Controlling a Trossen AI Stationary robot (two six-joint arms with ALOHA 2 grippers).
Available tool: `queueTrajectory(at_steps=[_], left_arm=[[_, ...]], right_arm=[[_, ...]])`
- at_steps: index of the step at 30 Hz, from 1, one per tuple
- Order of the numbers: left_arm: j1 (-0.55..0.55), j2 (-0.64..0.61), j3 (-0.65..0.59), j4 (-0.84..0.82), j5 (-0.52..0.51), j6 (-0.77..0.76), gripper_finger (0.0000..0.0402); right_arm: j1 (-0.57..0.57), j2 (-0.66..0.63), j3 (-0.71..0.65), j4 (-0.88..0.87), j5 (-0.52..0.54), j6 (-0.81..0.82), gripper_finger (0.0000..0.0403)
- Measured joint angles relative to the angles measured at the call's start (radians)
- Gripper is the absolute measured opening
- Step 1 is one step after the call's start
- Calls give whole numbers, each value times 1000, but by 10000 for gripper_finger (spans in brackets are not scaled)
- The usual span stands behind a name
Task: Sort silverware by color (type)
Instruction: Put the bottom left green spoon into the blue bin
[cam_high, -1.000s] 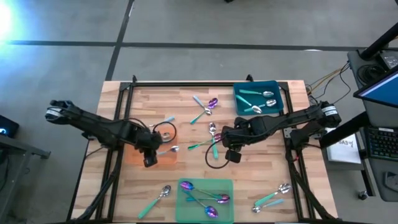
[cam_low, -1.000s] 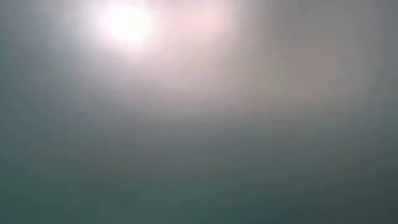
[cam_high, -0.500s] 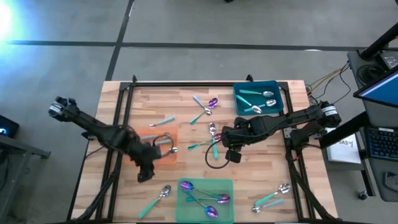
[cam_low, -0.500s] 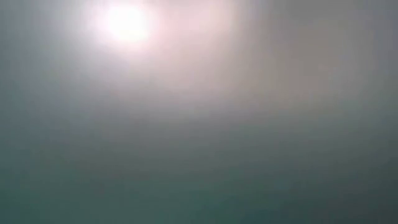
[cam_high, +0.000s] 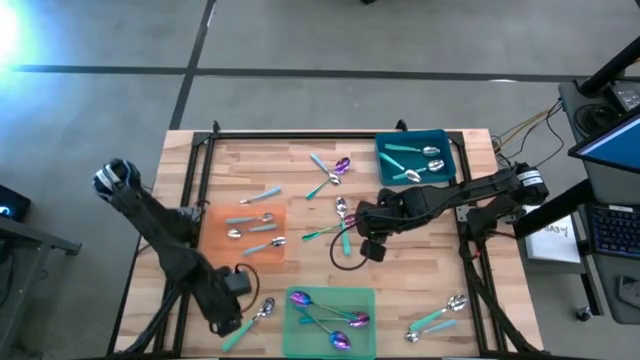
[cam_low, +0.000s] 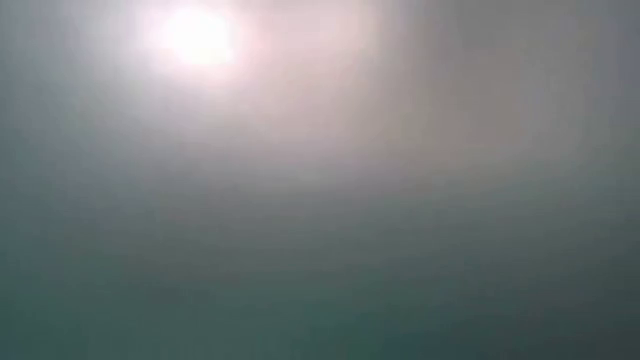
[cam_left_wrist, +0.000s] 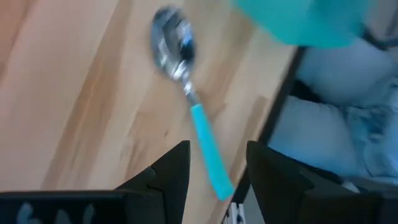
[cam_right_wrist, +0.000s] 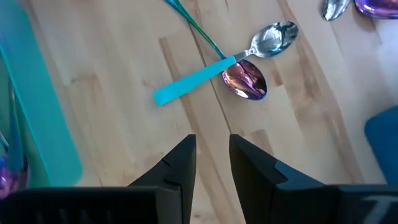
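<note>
Silver spoon with teal handle (cam_high: 250, 322) lies lower left of the frame on the wood surface (cam_high: 300, 195), just left of the green mat (cam_high: 329, 300); left pincer (cam_high: 228, 322) sits over its handle, fingers parted, holding nothing. Three silver spoons (cam_high: 250, 230) rest on the orange mat (cam_high: 215, 245) at centre left. Right pincer (cam_high: 352, 232) hangs mid-frame, fingers slightly apart and empty, beside a crossed silver and purple spoon pair (cam_right_wrist: 249, 59).

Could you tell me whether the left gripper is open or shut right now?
Open: the left gripper shows a clear gap between its fingers, empty, above the silver spoon.
</note>
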Motion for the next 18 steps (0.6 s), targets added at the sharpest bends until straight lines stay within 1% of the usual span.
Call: queueTrajectory(at_steps=[3,6,8,14,18], left_arm=[[-18,77,-1,25,21,-80,141],[-33,133,-2,136,23,-88,141],[-38,152,-1,178,22,-88,141],[-47,181,-1,208,0,-91,141],[-46,219,0,209,0,-147,141]], right_arm=[[0,0,0,7,0,39,86],[0,0,0,6,-1,72,86],[0,0,0,6,-2,84,86],[0,0,0,6,-3,97,86],[0,0,0,5,-5,85,86]])
